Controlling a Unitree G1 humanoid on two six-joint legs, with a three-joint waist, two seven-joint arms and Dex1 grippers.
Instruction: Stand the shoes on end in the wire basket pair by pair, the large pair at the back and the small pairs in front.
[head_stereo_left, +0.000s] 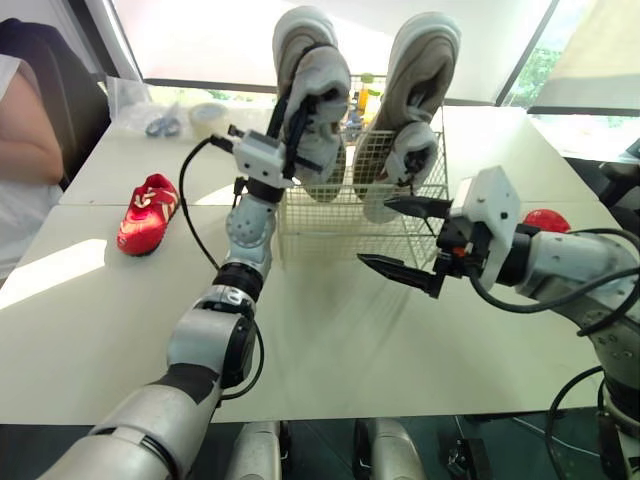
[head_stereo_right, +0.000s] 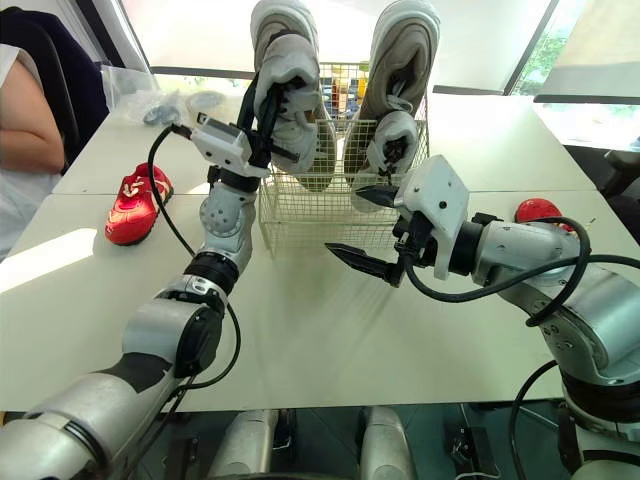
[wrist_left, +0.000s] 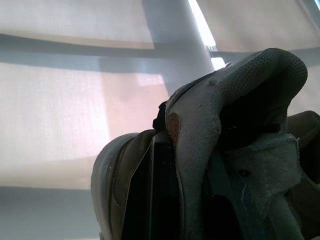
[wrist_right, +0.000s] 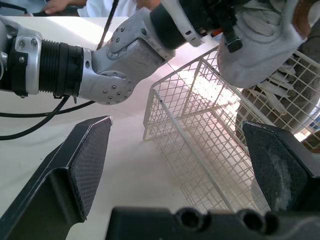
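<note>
your left hand (head_stereo_left: 298, 125) is clamped on the collar of the left large shoe (head_stereo_left: 310, 60), which stands on end, toe up, in the wire basket (head_stereo_left: 330, 225) on the counter (head_stereo_left: 330, 340). whether its heel rests on the basket floor, you cannot tell. the right large shoe (head_stereo_left: 425, 60) stands on end just beside it in the same basket. your right hand (head_stereo_left: 375, 232) hangs just in front of the basket, fingers spread wide, holding nothing. a small red shoe (head_stereo_left: 148, 212) lies on the counter well to the left of the basket. another red shoe (head_stereo_left: 545, 220) sits to the basket's right, partly hidden behind your right arm.
</note>
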